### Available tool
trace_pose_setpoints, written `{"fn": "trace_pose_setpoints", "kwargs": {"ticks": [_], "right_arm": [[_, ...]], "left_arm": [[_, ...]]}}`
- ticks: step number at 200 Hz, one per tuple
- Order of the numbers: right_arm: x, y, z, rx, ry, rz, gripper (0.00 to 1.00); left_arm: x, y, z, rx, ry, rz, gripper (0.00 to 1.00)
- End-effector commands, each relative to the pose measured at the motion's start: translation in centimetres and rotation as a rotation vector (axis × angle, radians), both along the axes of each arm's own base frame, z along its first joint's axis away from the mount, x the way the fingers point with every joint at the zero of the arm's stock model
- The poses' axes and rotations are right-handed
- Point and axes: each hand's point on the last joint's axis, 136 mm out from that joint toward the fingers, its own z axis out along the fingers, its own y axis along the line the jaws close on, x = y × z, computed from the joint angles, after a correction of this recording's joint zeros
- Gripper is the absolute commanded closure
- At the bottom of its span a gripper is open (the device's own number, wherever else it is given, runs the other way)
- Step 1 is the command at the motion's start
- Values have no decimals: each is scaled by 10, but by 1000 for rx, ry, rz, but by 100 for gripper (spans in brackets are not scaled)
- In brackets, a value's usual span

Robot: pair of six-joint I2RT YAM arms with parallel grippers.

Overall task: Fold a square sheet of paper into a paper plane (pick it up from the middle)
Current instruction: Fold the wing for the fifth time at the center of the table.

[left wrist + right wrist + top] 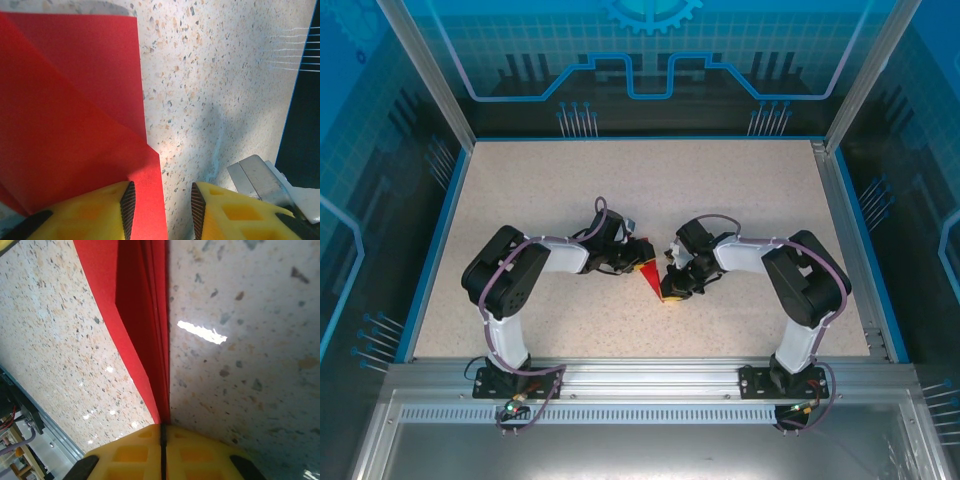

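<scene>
Two tools nose to nose near the middle of the tabletop (520,190), with the red paper (649,278) lying between them. Folded already into a long thin wedge, flat on the tabletop. Pointy end toward the right tool (163,436), wide end toward the left tool (161,202). Right tool squeezed tight on the pointy tip, with the long crease running straight away from it. Left tool with its fingers (127,202) apart and nothing gripped: one finger over the red edge, the other over bare tabletop. Touching the paper or just above it? Hard to tell. Best guess for the next move: a job for the right tool, off the tip and up along the folded edge toward the wide end, with the left staying put. No words or labels to read on the paper or the tools.
</scene>
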Motion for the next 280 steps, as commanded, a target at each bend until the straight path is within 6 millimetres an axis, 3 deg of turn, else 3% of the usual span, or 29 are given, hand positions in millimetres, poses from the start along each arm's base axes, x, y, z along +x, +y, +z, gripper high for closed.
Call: {"fn": "trace_pose_setpoints", "kwargs": {"ticks": [1,32,63,106,140,163,196,231,280], "right_arm": [[-25,-17,-18,-111,76,21,92],[-30,-30,-22,-224,76,44,92],[-24,-29,-9,-218,28,35,90],[6,-1,41,0,-146,-39,89],[23,30,61,203,-186,-79,93],[36,46,56,255,-173,-101,96],[47,49,44,253,-162,-135,96],[41,38,19,179,-128,-141,96],[18,17,-12,148,-39,-156,95]], "left_arm": [[-6,6,-15,52,36,-10,61],[-6,6,-15,51,36,-8,61],[-6,6,-16,51,36,-8,61],[-6,5,-16,50,36,-13,61],[-7,6,-17,50,38,-11,61],[-6,5,-16,47,38,-13,61],[-7,6,-17,49,40,-15,61],[-8,5,-17,49,41,-17,61],[-9,7,-18,54,44,-16,61]]}}
